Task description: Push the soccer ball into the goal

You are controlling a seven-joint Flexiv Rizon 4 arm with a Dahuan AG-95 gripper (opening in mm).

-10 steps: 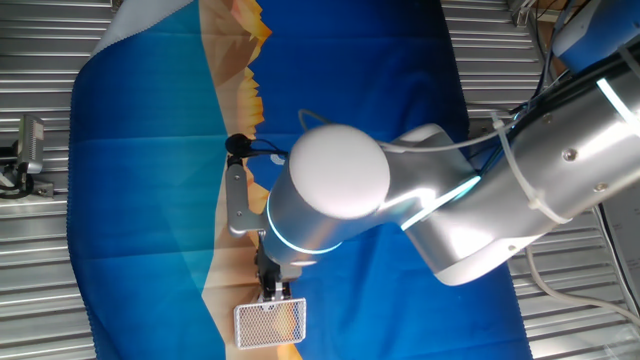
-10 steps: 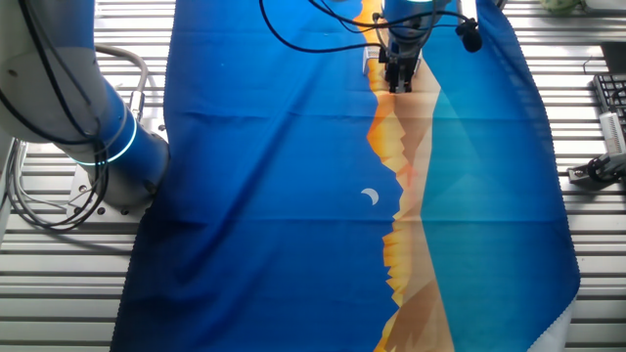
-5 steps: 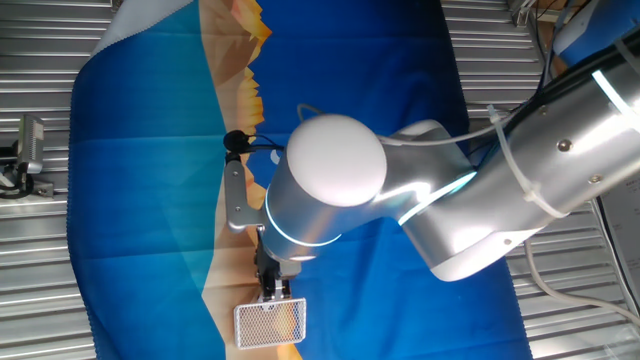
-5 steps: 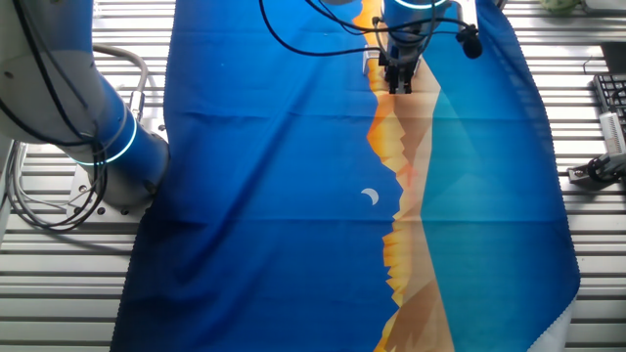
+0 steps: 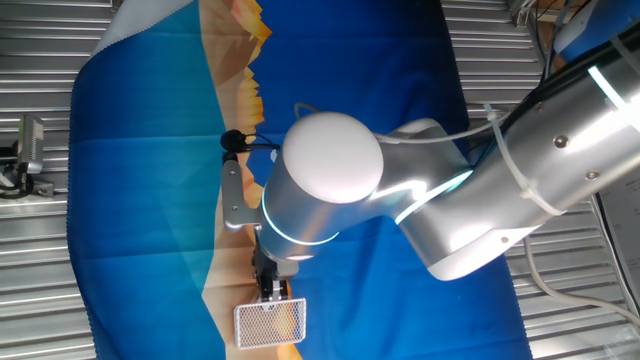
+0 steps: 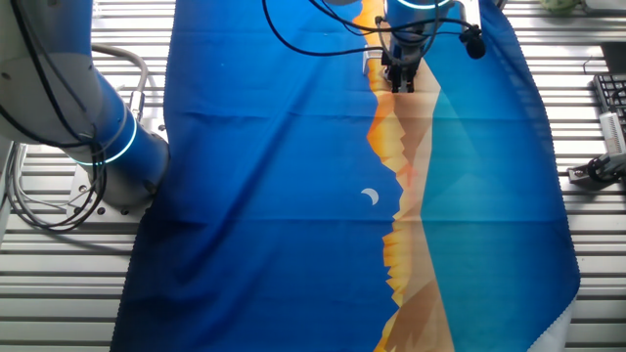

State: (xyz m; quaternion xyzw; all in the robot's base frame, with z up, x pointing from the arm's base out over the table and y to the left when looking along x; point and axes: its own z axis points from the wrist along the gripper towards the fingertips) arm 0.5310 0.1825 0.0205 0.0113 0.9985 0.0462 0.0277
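A: Reading from the left, what is hidden or hard to make out?

B: In one fixed view, a small grey clamp-like fixture [image 5: 30, 150] sits on the ribbed metal worktop [image 5: 40, 60], partly cut by the frame edge. The soccer ball cannot be made out in either view. The end effector [image 5: 270, 288] shows only as dark fingers below the arm's wrist, and whether it stands wide or narrow cannot be told. In the other fixed view it [image 6: 403, 80] is small at the top edge, jaws equally unreadable.

A: Where is the goal?

B: The goal [image 5: 270, 323], a white-framed mesh box, lies at the bottom edge on the blue cloth [image 5: 140, 180], just below the fingertips; contact cannot be judged. It is not visible in the other fixed view.

A: What stands in the way?

B: The arm's large rounded joint [image 5: 330, 170] and silver link [image 5: 540, 170] cover the cloth's middle and right. A black cable [image 6: 313, 39] loops near the wrist. The arm's base [image 6: 68, 88] occupies the left of the other view, and a white crescent print [image 6: 371, 198] marks the cloth's centre.
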